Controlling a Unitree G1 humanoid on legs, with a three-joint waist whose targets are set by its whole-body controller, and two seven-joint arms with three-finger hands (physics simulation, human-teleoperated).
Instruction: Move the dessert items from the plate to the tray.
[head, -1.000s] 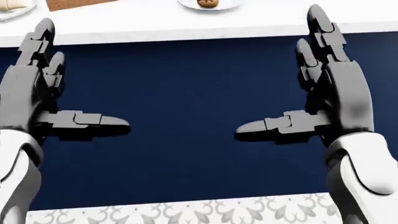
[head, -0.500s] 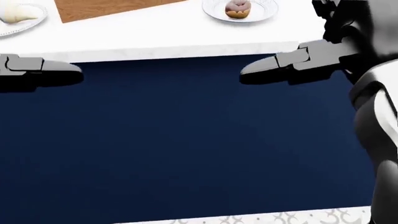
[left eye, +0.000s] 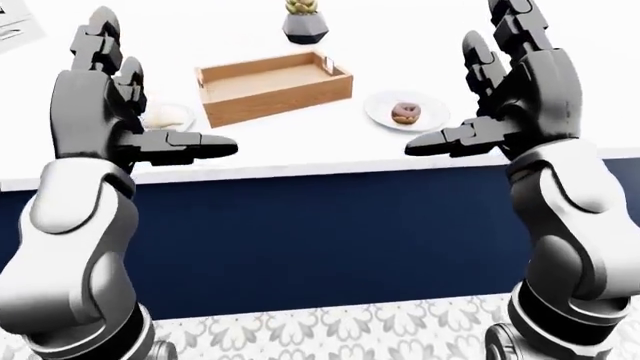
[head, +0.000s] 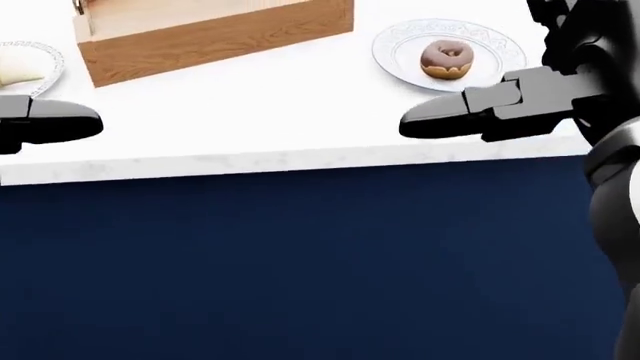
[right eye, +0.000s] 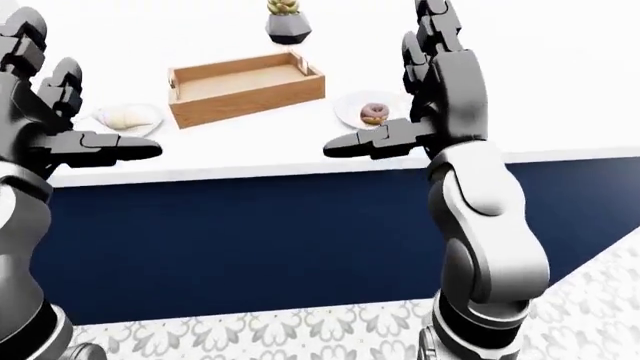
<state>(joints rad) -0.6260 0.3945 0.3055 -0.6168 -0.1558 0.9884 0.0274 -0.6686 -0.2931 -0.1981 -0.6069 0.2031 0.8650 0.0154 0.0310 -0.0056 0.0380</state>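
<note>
Task not yet begun: both the left hand (left eye: 120, 112) and right hand (left eye: 510, 97) are raised, fingers spread and empty, while the chocolate-glazed doughnut (head: 446, 59) sits on its round white plate (head: 400, 45) beside the empty rectangular wooden tray (left eye: 272, 86).

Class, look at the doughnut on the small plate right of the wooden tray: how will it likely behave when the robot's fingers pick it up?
The doughnut looks small and probably light. Its glazed top may be slick or smear, so gripping the sides seems safer. Lying flat on the plate, it seems unlikely to roll, but the hard fingers could dent it.

A doughnut (head: 446, 59) sits on a plate (head: 400, 52) beside the wooden tray (head: 215, 34).
</note>
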